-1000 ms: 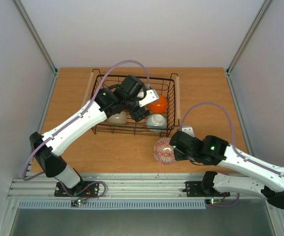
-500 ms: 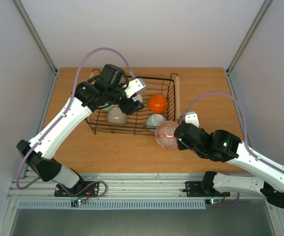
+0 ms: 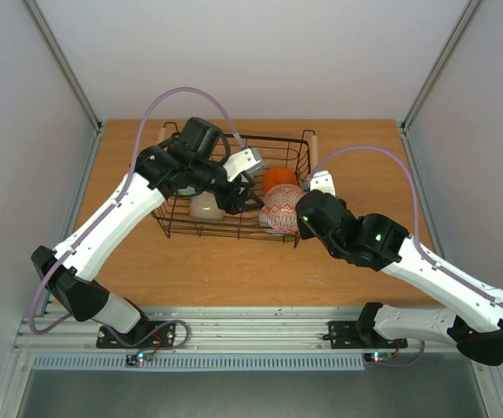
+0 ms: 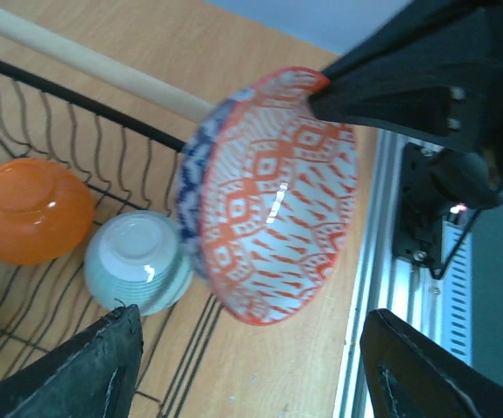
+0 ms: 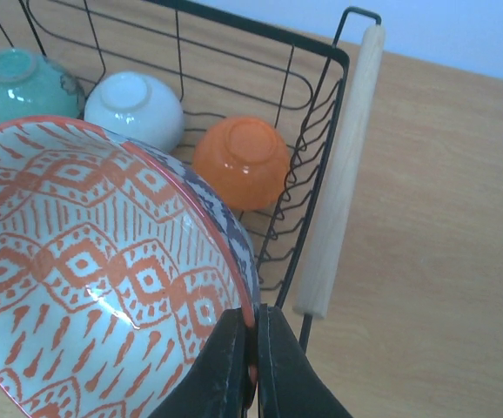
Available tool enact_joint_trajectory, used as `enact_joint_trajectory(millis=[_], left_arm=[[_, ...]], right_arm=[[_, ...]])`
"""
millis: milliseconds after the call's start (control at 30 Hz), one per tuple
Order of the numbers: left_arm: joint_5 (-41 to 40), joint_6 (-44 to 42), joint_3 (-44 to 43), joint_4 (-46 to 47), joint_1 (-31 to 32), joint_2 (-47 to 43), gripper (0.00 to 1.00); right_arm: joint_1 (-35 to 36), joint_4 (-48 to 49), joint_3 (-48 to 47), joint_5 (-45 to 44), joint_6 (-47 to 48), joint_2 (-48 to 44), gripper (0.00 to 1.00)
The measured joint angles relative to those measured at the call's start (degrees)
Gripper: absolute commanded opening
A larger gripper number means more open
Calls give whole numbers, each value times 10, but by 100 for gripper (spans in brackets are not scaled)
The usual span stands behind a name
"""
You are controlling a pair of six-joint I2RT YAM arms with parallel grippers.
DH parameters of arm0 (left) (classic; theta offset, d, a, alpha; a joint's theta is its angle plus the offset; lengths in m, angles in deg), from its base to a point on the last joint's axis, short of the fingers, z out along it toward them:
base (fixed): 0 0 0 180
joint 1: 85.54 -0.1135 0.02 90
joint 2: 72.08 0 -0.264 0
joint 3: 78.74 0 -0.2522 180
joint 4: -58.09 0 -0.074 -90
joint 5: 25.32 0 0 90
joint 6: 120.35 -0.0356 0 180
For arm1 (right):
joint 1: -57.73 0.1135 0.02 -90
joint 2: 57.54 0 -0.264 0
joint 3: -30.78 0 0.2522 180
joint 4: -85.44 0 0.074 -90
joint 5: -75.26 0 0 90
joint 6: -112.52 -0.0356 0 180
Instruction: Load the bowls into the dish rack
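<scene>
My right gripper point(image 5: 253, 348) is shut on the rim of the patterned bowl point(image 5: 86, 261), orange-red inside and blue-and-white outside. It holds the bowl tilted above the right front corner of the black wire dish rack point(image 3: 221, 228). The bowl also shows in the top view point(image 3: 283, 209) and the left wrist view point(image 4: 273, 192). In the rack lie an orange bowl point(image 3: 278, 178), a beige bowl point(image 3: 206, 207), a white bowl point(image 5: 134, 109), a celadon bowl point(image 5: 25, 84) and a pale ribbed bowl point(image 4: 138, 261), all upside down. My left gripper point(image 3: 250, 181) is open and empty over the rack's middle.
The rack's right wooden handle point(image 5: 343, 165) runs just right of the held bowl. Bare wooden table point(image 3: 234, 270) lies between the rack and the metal rail point(image 3: 251, 335) at the near edge. Grey walls stand on both sides.
My right arm has lifted the patterned bowl from beside the rack's front right corner up over that corner. My left gripper has risen a little over the rack's middle.
</scene>
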Motion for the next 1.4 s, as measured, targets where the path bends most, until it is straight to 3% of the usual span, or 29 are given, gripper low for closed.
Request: enact_joint_trajectory(millis=[167,233,300,400,567,800,1100,1400], left_arm=[[60,-10,9,-3,-1,0,75],[88,-16,10,-5,-5,0,81],[138,-28,11,-9,-23,0,90],[158,-32,13,-8,-37,0,93],[195,-31,29,-5,-57,-3,93],[241,-24,40,3,-58,-2,92],[295,-10,57,12,-58,-1,89],[279,-1,60,15,-58,2,87]], right_arm=[[-28,45,5,30,35,-5,1],[-41,68,21,54,47,-21,1],[-91,99,69,118,63,-86,1],[-131,135,101,176,71,-120,1],[-193,173,168,291,88,-192,1],[-219,262,213,437,97,-197,1],[-250,345,256,546,97,-184,1],[-267,399,282,615,98,-204,1]])
